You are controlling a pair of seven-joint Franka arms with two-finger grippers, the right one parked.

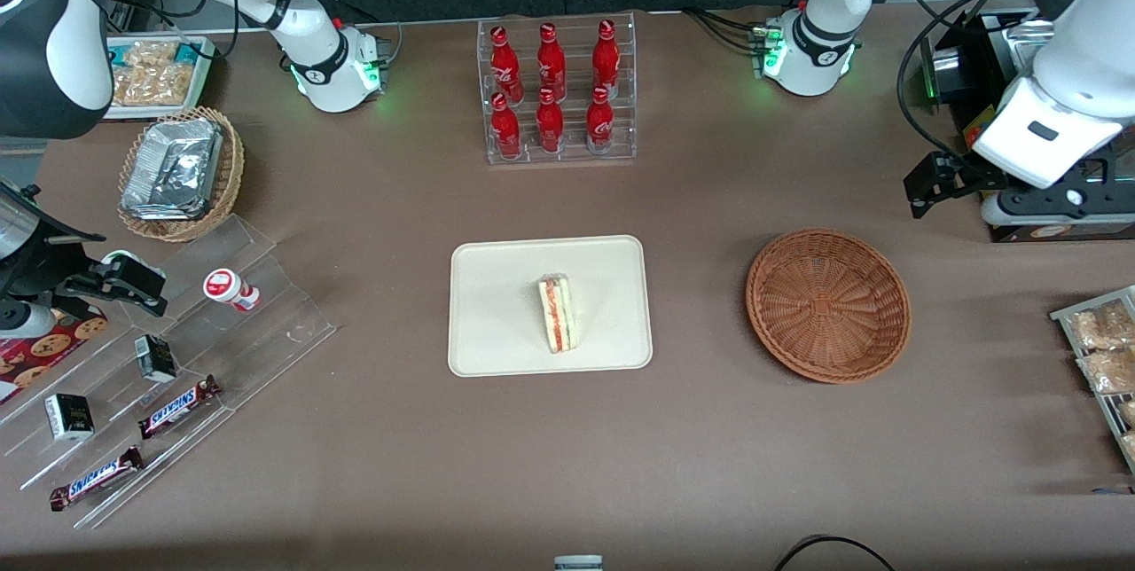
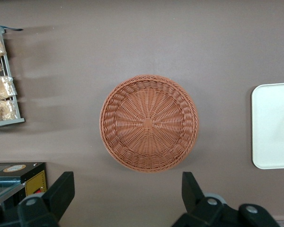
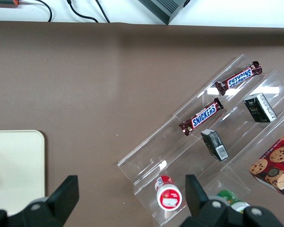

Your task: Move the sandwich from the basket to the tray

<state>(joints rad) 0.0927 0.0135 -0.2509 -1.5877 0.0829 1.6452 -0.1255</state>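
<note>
Sandwich [image 1: 558,314] on tray [image 1: 497,287] — gripper [image 2: 128,191] above basket [image 1: 828,305]

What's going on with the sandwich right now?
Left gripper open, empty, above the basket. Sandwich lying on the tray. Basket empty. Nothing in the way.

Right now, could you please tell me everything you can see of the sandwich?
The sandwich is a small triangular wedge of pale white bread, red and green filling layers showing along its upturned edge. It rests near the middle of the cream tray; nothing else touches it. The wicker basket beside the tray is empty. The gripper hangs above that basket, jaws open, holding nothing.
</note>
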